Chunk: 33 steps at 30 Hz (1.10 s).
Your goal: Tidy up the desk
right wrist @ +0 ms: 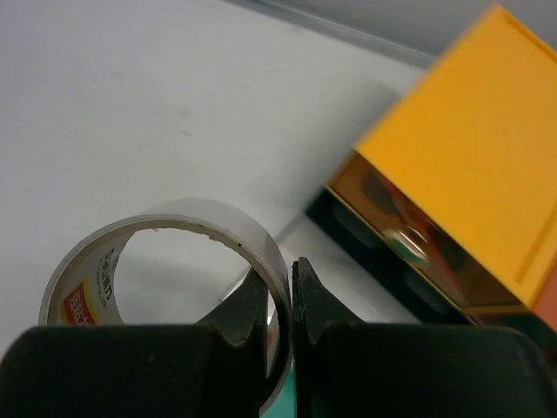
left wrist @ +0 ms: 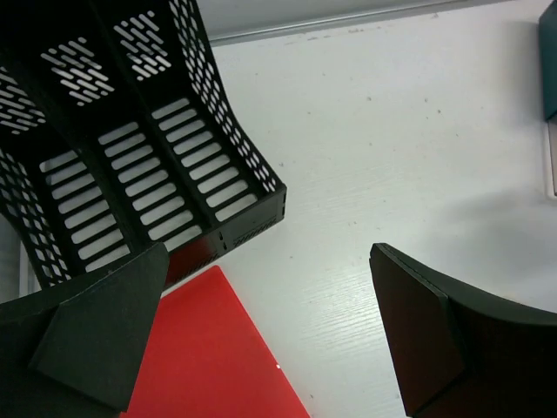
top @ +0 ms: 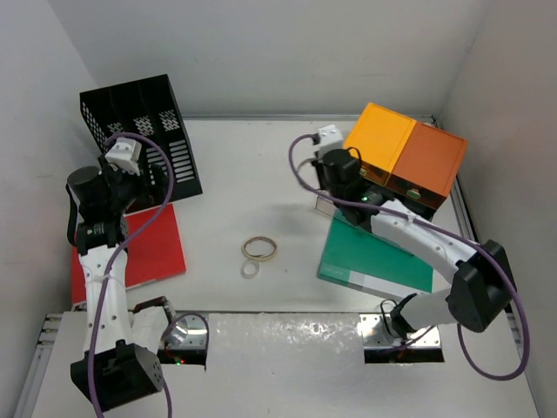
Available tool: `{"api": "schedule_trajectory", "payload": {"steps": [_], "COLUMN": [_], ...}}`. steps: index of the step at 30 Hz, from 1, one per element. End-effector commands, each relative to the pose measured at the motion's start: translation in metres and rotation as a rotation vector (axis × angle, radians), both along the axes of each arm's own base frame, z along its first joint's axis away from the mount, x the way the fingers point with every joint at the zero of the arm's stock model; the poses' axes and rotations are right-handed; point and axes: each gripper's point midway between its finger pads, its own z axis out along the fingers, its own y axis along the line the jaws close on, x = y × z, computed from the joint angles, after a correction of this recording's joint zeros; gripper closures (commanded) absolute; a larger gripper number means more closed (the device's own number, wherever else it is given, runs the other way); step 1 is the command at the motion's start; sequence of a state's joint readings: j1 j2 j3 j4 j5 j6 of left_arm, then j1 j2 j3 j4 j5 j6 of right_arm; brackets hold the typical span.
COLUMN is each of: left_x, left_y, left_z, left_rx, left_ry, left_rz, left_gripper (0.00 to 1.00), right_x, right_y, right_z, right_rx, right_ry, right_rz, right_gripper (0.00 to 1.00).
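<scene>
The white desk point(top: 261, 174) carries everything. My right gripper point(right wrist: 291, 270) is shut on the wall of a silvery tape roll point(right wrist: 204, 212), one finger inside the ring and one outside. It holds the roll just left of the orange drawer unit point(right wrist: 470, 157), above the far corner of a green folder point(top: 374, 257). In the top view this gripper point(top: 325, 200) sits in front of the drawer unit point(top: 405, 157). My left gripper point(left wrist: 268, 261) is open and holds nothing. It hangs over the desk between a red folder point(left wrist: 209, 357) and the black mesh rack point(left wrist: 130, 148).
A tan tape ring point(top: 259, 248) and a smaller pale ring point(top: 251, 269) lie mid-desk. The mesh rack point(top: 144, 131) stands at the back left with the red folder point(top: 152, 248) in front of it. Walls close in on the left, back and right.
</scene>
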State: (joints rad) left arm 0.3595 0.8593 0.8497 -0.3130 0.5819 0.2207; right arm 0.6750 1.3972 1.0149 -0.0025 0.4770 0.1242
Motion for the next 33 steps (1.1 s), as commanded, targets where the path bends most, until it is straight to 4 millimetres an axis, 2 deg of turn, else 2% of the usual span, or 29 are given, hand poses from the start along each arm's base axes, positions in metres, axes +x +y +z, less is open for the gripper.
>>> {"api": "schedule_trajectory", "payload": {"steps": [1,4,6,11,18,24,25,26,28,29,33], "left_x": [0.001,0.002,0.002,0.001,0.001,0.001,0.001,0.001,0.001,0.002,0.002], "left_y": [-0.008,-0.007,-0.007,-0.008,-0.007,-0.007,-0.006,-0.006,-0.006,-0.006,-0.006], "left_z": [0.004,0.002,0.001,0.002,0.002,0.001,0.001,0.001,0.000,0.001,-0.001], "left_rx": [0.013,0.012,0.010,0.010,0.015,0.013,0.015,0.017,0.016,0.018,0.012], "left_ry": [-0.025,-0.013,-0.010,-0.013,-0.016,-0.010,-0.011,-0.012,-0.011,-0.013,-0.005], "left_rz": [-0.066,-0.062,-0.064,-0.065,-0.061,-0.061,-0.059,-0.059,-0.057,-0.058,-0.058], "left_gripper": [0.00,0.00,0.00,0.00,0.00,0.01,0.00,0.00,0.01,0.00,0.00], "right_x": [-0.001,-0.001,0.000,0.000,0.011,0.028,0.029,0.031,0.036,0.036,0.038], "right_y": [-0.072,-0.108,-0.125,-0.146,-0.140,-0.134,-0.132,-0.130,-0.125,-0.124,-0.122], "right_z": [-0.040,-0.056,-0.066,-0.101,-0.143,-0.152,-0.154,-0.156,-0.154,-0.156,-0.146], "right_rx": [-0.068,-0.088,-0.080,-0.075,-0.060,-0.047,-0.049,-0.048,-0.049,-0.052,-0.089], "right_ry": [0.076,0.116,0.140,0.206,0.303,0.321,0.328,0.333,0.333,0.342,0.357], "right_rz": [-0.216,-0.308,-0.358,-0.421,-0.430,-0.436,-0.432,-0.421,-0.395,-0.384,-0.345], "right_gripper": [1.00,1.00,1.00,1.00,1.00,0.99,0.96,0.85,0.72,0.59,0.42]}}
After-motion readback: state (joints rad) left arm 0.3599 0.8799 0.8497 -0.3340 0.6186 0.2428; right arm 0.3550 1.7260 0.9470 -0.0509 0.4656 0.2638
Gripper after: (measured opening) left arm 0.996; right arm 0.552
